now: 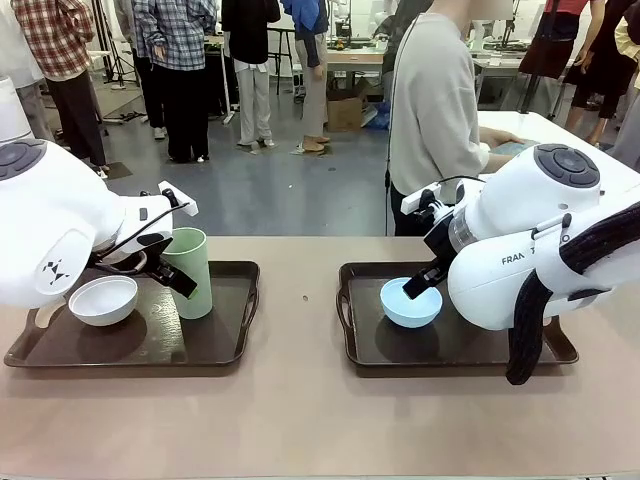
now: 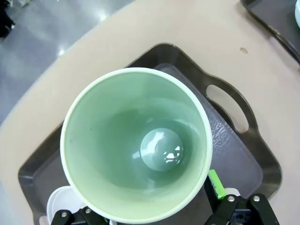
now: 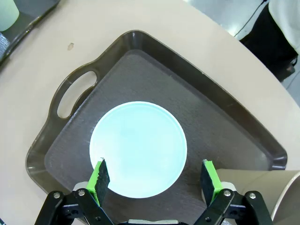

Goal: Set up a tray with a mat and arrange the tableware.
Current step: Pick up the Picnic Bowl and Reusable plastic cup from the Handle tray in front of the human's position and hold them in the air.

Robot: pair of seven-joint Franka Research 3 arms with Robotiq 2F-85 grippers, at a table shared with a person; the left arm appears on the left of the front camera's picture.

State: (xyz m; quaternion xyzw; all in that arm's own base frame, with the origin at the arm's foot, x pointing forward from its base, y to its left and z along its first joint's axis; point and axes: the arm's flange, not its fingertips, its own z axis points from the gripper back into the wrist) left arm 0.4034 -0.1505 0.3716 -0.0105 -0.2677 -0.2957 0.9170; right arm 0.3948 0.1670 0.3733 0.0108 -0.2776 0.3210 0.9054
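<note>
Left gripper [image 1: 172, 272] open at green cup [image 2: 136, 140], which stands on left tray [image 1: 225, 345] beside white bowl [image 1: 103, 299]. Right gripper [image 3: 154, 180] wide open, empty, over blue bowl [image 3: 138, 145] on right tray [image 3: 225, 126].

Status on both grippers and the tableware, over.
Left gripper around pale green cup, not gripping. Right gripper open over light blue bowl. White bowl, tan cup close by.

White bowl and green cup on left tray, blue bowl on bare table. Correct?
No: the light blue bowl sits in the right tray, not on bare table, per the front view. White bowl and pale green cup are on the left tray.
</note>
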